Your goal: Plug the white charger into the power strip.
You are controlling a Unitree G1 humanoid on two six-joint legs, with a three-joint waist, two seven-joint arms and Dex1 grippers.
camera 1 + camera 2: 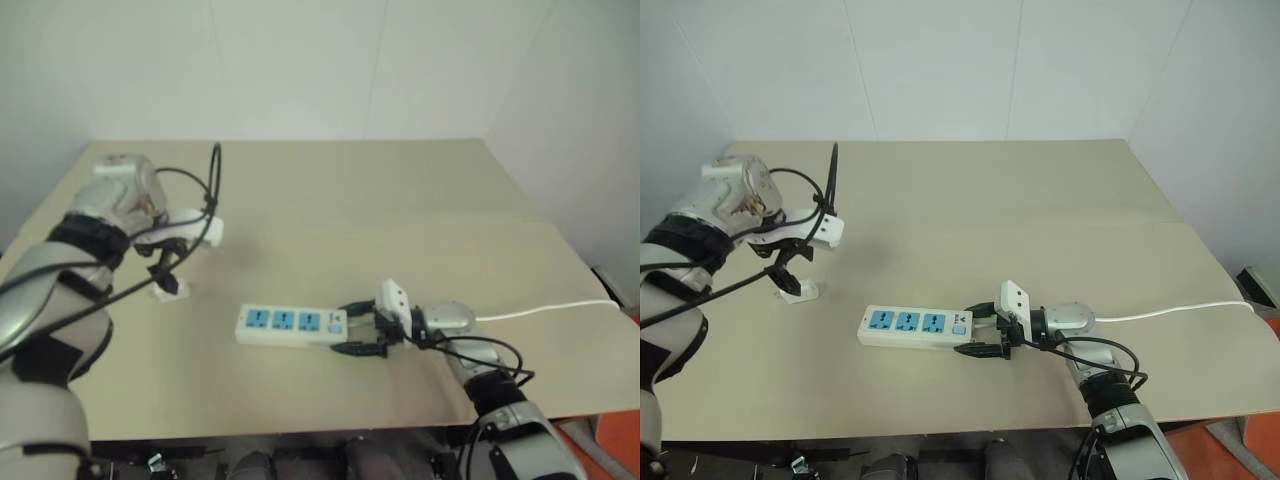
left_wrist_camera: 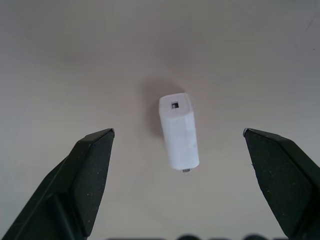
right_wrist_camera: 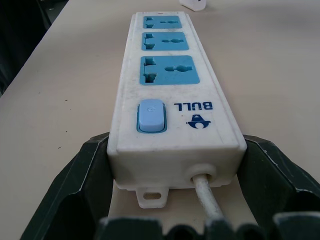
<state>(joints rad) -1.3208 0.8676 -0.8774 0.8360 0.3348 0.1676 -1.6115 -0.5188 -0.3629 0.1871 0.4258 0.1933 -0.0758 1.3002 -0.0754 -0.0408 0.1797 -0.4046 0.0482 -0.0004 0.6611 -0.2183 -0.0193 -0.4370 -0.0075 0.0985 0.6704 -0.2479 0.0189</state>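
The power strip (image 1: 291,326) lay flat on the beige table (image 1: 420,200), its three blue socket faces up and its switch end turned toward the robot's right. The right gripper (image 1: 366,327) was clamped on that switch end, one black finger against each long side, as the right wrist view showed, with the thin white cable (image 1: 545,310) running out past the gripper toward the table's right edge. The white charger (image 2: 178,131) rested on the table to the left of the power strip and a little farther back, well apart from it. The left gripper (image 2: 178,182) hung above the charger, pointing down, its fingers (image 2: 90,170) spread wide on either side without touching it.
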